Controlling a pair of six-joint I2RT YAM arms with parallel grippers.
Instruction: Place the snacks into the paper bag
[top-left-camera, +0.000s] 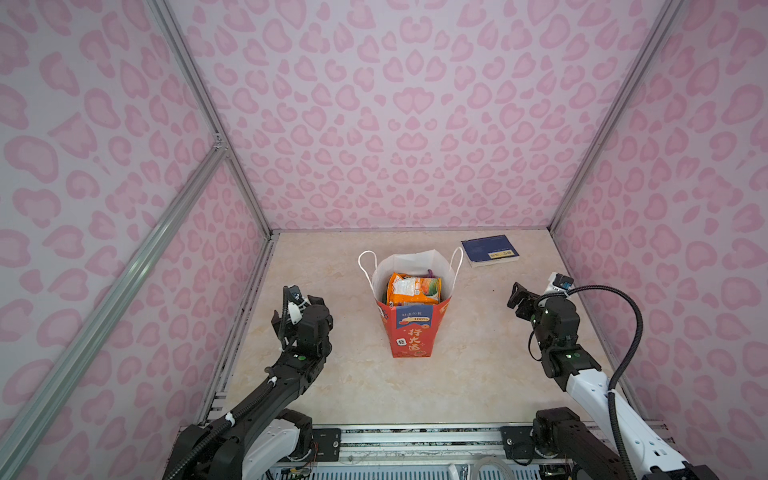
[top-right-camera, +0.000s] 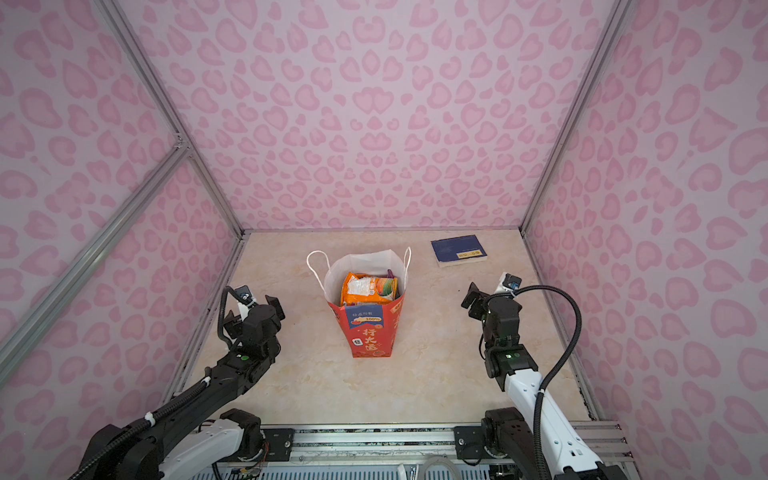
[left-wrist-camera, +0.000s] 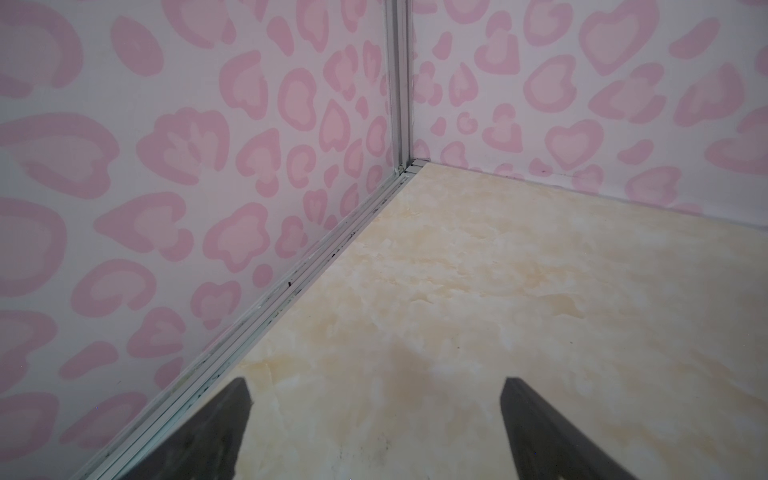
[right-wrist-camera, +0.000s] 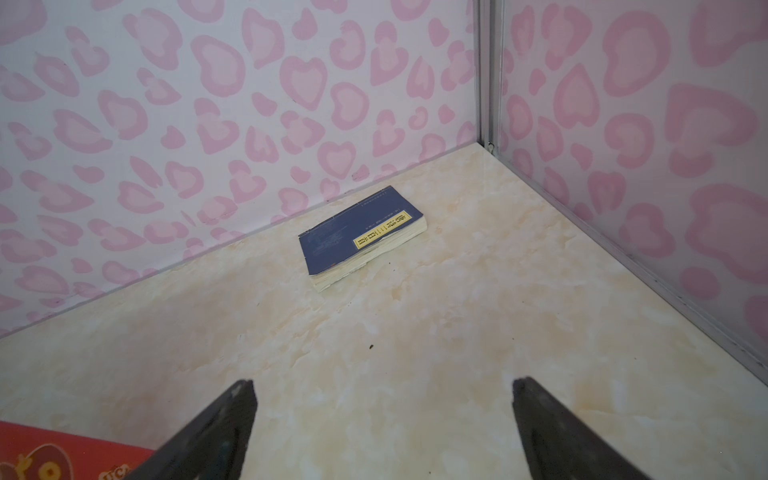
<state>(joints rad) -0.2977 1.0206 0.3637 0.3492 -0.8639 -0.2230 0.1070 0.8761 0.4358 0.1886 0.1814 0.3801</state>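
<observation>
Nearest, the left gripper (left-wrist-camera: 375, 380) and right gripper (right-wrist-camera: 382, 381) hang spread and empty on either side of the paper bag (top-left-camera: 411, 328), inside which the snacks (top-left-camera: 411, 289) lie piled (none shows outside it), so finishing well probably means backing away without nudging it.

In both top views, mid-frame, the tall red paper bag (top-left-camera: 411, 336) bore a blue band and yellow characters; its inside was white. The glossy plastic snack packets (top-left-camera: 413, 289) within showed orange, white and purple. To its upper right, the dark blue softcover book (top-left-camera: 489, 249) carried a yellow label. The cream tabletop (top-left-camera: 353, 386) was marbled; the pale walls (top-left-camera: 395, 124) had pink blotches.
</observation>
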